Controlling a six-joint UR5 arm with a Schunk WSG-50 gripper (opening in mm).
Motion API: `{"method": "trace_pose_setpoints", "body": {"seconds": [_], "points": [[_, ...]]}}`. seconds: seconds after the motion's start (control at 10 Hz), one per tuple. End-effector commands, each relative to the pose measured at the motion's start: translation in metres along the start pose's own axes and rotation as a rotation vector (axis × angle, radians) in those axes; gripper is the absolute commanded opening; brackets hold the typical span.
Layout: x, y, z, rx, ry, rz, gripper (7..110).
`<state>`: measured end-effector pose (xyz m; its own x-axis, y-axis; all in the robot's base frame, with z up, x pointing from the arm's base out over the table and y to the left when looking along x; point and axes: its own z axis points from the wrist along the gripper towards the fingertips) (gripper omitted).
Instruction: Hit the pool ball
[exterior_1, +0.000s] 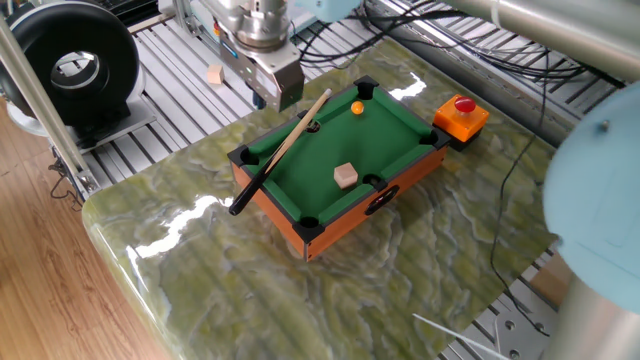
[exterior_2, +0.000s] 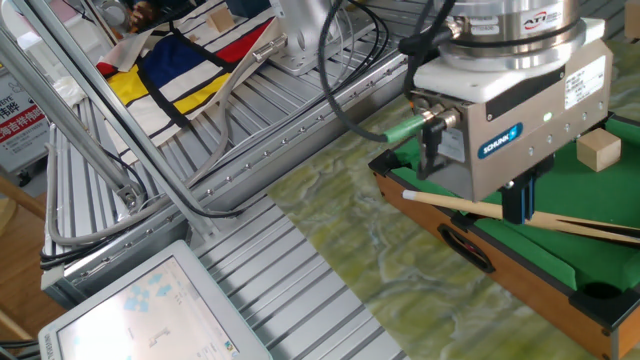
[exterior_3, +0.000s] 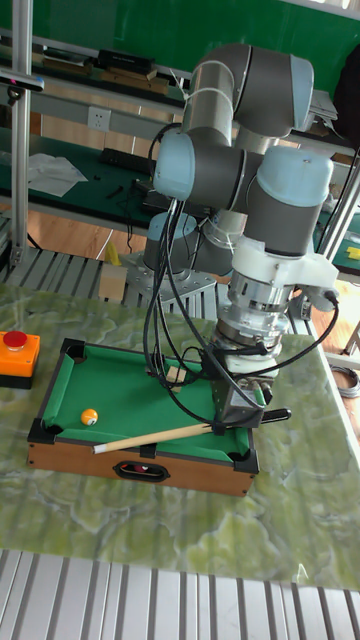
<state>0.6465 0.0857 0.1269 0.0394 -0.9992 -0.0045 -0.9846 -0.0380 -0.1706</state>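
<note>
The pool ball is a tiny orange-yellow sphere on the green felt of the toy pool table, near a far corner pocket; it also lies near the table's left end. A wooden cue rests across the table's long rail. My gripper hangs low over the cue's thick end, far from the ball. Its dark blue fingers stand a narrow gap apart and overlap the cue; no grip shows. The gripper body hides the ball in the other fixed view.
A tan wooden cube sits on the felt near a side pocket. A red button on an orange box stands beside the table's far end. A second cube lies on the ribbed metal bed. Cables trail behind.
</note>
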Motion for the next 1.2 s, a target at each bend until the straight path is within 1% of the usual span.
{"method": "trace_pose_setpoints", "body": {"seconds": [0.0, 0.1, 0.2, 0.4, 0.5, 0.6, 0.7, 0.8, 0.9, 1.0, 1.1], "points": [[0.003, 0.011, 0.002, -0.030, -0.023, 0.020, 7], [0.001, 0.027, -0.002, -0.127, -0.029, 0.008, 7], [-0.004, 0.037, -0.011, -0.218, -0.046, 0.012, 7], [-0.002, 0.020, -0.020, -0.251, -0.033, 0.017, 7], [-0.001, 0.018, -0.019, -0.254, -0.020, 0.026, 7], [-0.001, 0.016, -0.013, -0.239, -0.018, 0.037, 7], [0.001, 0.006, -0.010, -0.195, -0.012, 0.043, 7], [-0.001, 0.002, -0.009, -0.180, -0.011, 0.047, 7], [-0.008, 0.004, -0.008, -0.178, -0.023, 0.033, 7], [-0.023, 0.011, -0.006, -0.172, -0.068, -0.006, 7], [-0.032, 0.017, -0.003, -0.167, -0.089, -0.028, 7]]}}
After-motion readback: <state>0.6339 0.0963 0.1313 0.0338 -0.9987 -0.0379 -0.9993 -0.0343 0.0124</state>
